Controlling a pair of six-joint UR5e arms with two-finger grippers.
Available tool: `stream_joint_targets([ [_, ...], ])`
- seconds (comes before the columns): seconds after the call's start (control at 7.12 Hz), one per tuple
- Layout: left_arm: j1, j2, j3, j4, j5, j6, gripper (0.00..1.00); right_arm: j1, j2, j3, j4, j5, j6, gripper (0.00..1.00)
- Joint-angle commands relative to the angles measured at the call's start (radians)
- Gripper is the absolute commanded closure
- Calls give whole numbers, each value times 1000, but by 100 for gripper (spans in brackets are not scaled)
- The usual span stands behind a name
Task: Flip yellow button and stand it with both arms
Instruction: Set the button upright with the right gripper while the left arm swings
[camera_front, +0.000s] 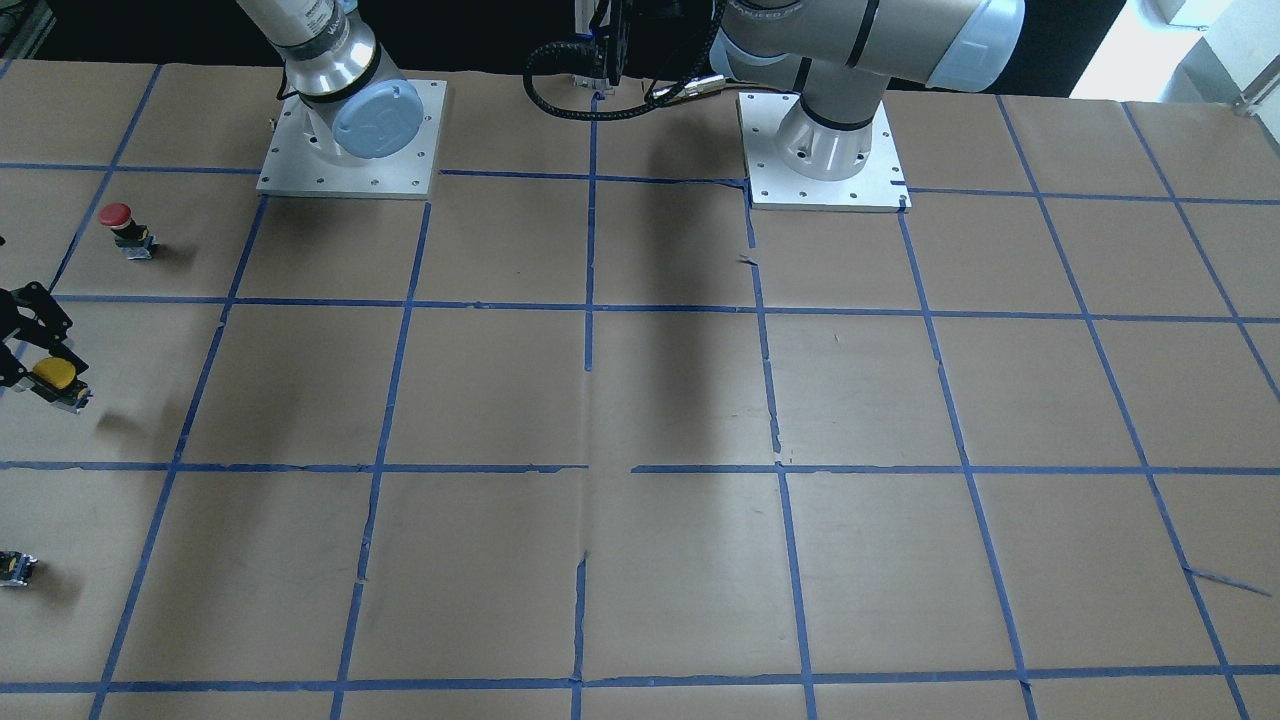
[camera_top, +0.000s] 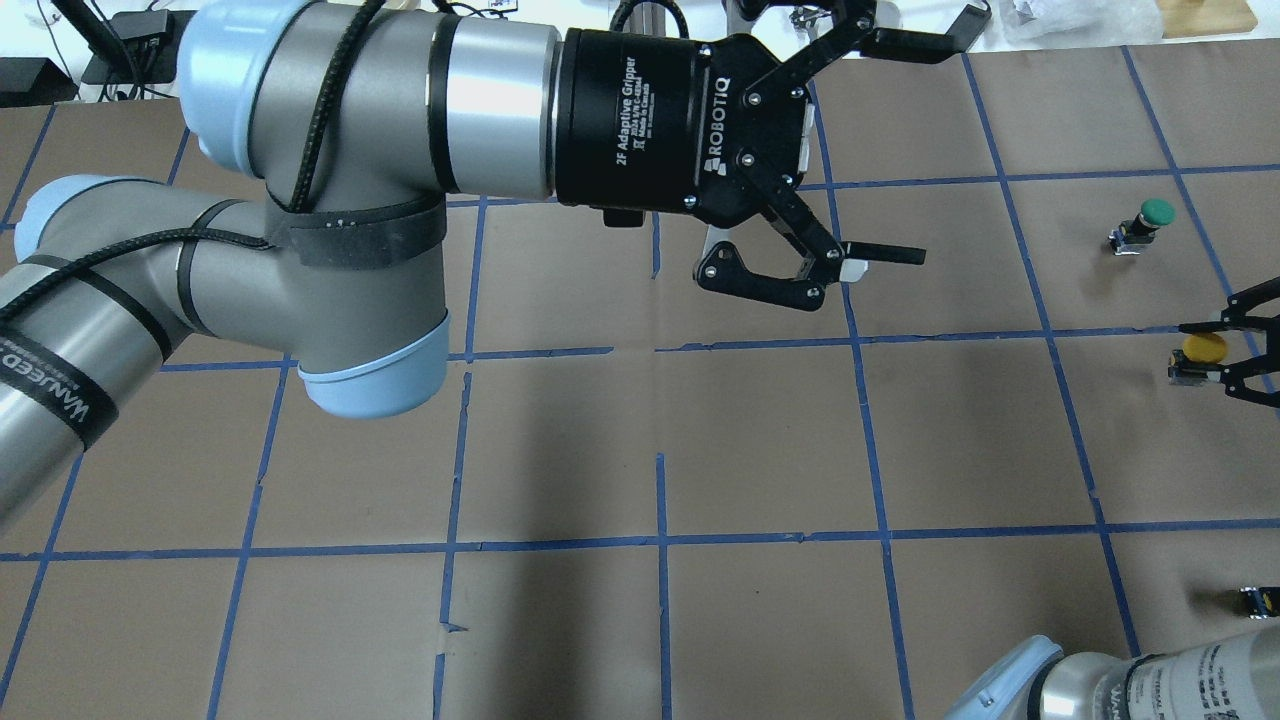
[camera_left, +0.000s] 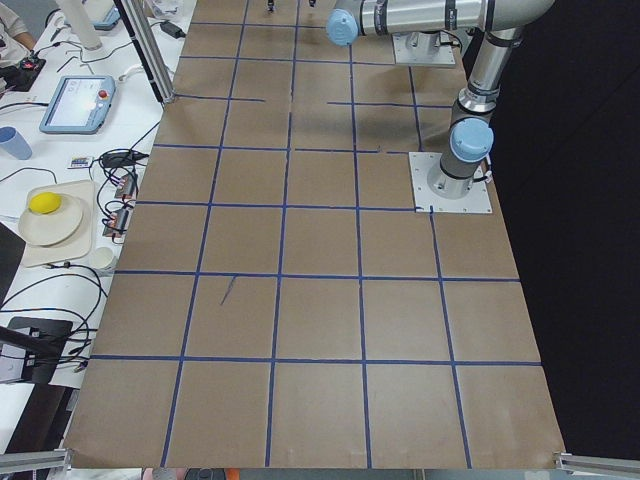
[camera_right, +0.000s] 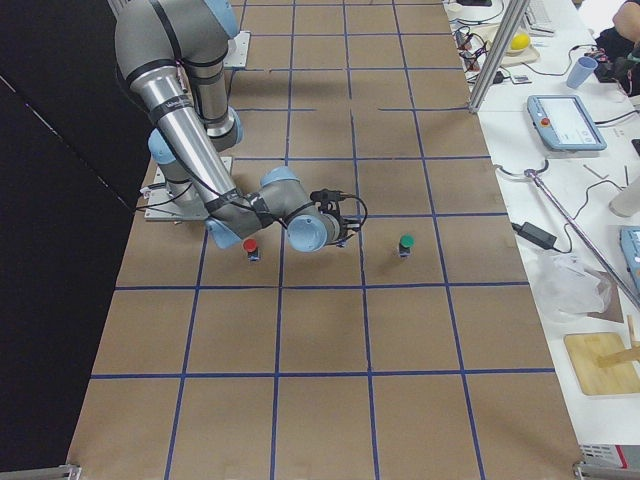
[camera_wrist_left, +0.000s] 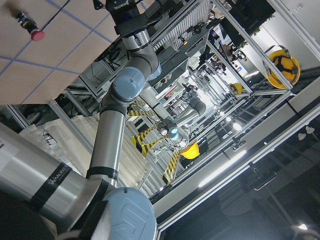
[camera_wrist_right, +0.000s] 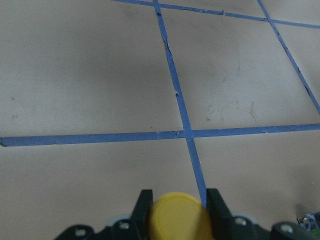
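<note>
The yellow button sits between the fingers of my right gripper at the table's far right side, tilted, a little above its shadow on the paper. In the overhead view the button shows in the right gripper at the right edge. In the right wrist view its yellow cap fills the gap between both fingers. My left gripper is wide open and empty, held high over the middle of the table, far from the button.
A red-capped button stands near the right arm's base plate. A green-capped button stands beyond the yellow one. The red-capped button's base shows at the right edge of the overhead view. Blue tape lines grid the brown paper.
</note>
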Motion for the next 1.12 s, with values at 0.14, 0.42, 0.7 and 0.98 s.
stream_joint_targets([
  [0.14, 17, 7, -31, -186, 7, -47, 2, -15, 34, -1, 58, 4, -53, 94],
  [0.42, 19, 27, -31, -218, 13, 52, 2, -15, 77, -10, 53, 1, -53, 90],
  [0.7, 19, 32, -61, -80, 7, 151, 2, -15, 74, -15, 53, 10, -44, 13],
  [0.98, 27, 13, -191, 377, -19, 93, 1, -15, 64, -21, 55, 18, -29, 1],
])
